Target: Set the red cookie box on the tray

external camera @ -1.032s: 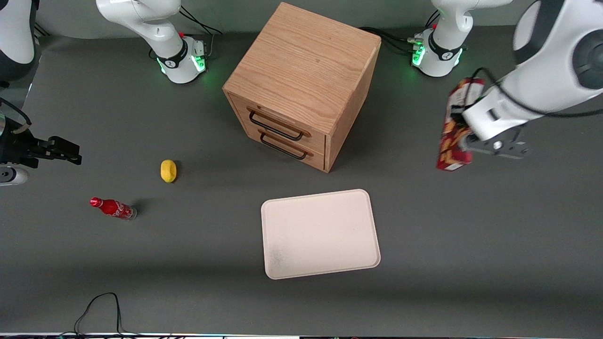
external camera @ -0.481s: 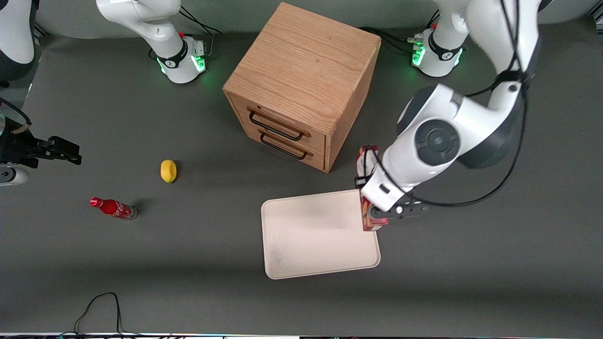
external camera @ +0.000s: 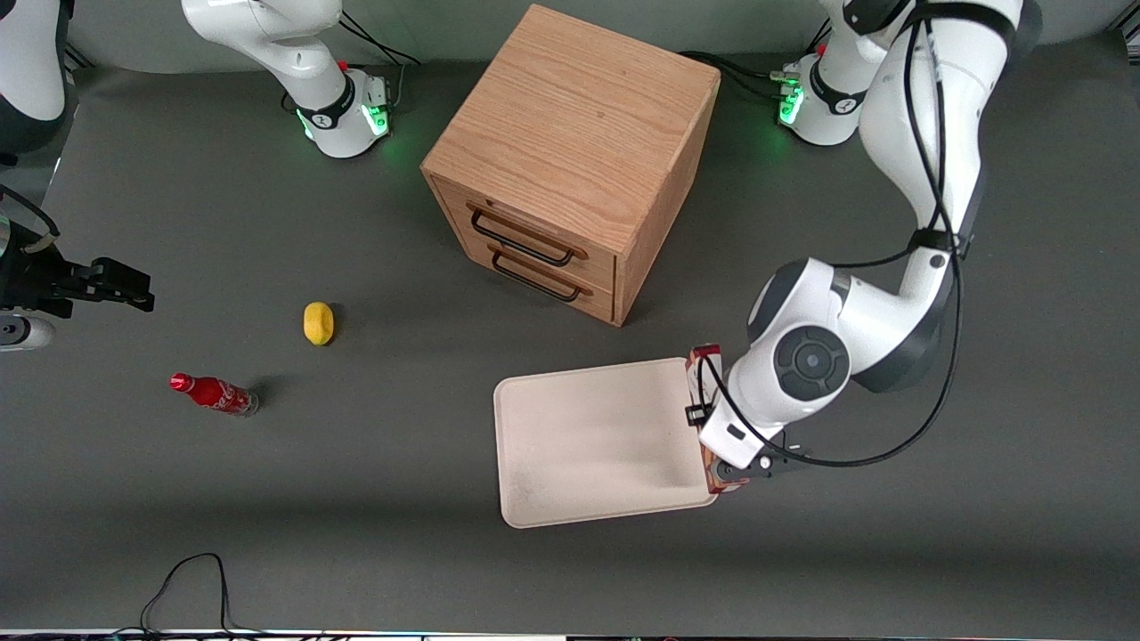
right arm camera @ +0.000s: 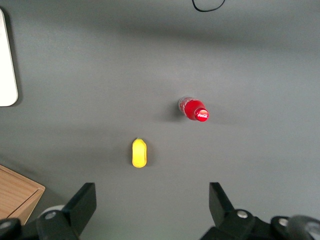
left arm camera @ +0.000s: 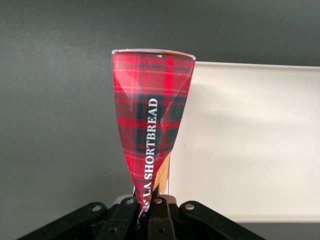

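red cookie box (left arm camera: 152, 135): clamped endwise between closed fingers of gripper (external camera: 732, 472), hung over tray (external camera: 588, 445) edge toward working arm's end, seemingly for lowering.

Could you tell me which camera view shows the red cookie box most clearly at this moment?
The left wrist view: the red cookie box is in the middle of it, held in the gripper at the tray edge. The front view shows only slivers of it past the arm; the right wrist view shows none.
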Controlling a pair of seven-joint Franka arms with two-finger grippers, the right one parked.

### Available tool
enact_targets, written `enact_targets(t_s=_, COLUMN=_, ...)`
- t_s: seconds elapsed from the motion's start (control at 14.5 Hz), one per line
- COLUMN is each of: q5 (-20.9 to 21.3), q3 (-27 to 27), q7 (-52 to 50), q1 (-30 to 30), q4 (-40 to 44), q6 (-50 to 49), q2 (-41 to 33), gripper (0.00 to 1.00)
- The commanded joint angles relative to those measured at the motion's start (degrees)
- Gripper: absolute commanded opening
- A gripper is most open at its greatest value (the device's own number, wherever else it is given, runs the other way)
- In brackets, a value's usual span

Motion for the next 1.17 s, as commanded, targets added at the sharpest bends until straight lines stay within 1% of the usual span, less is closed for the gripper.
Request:
enact_targets(t_s=0.0, q5=1.0, q3=0.7, q7=-0.6, q1=-1.9, q4=4.3, q6=0.1, q2=3.9, gripper=0.00)
enact_targets(t_s=0.21, q5=0.8, q3=0.7, q7=-1.5, q1=-3.1, q4=3.6, q6=2.3, q2=5.2, gripper=0.00)
enact_targets(t_s=0.62, q5=0.8, q3=0.8, q7=-2.2, q1=-3.2, q4=3.5, q6=4.4, q2=6.8, gripper=0.00)
enact_targets(t_s=1.1, q5=0.6, q3=0.7, q7=-2.9, q1=-3.3, q4=3.5, q6=4.4, q2=7.3, gripper=0.00)
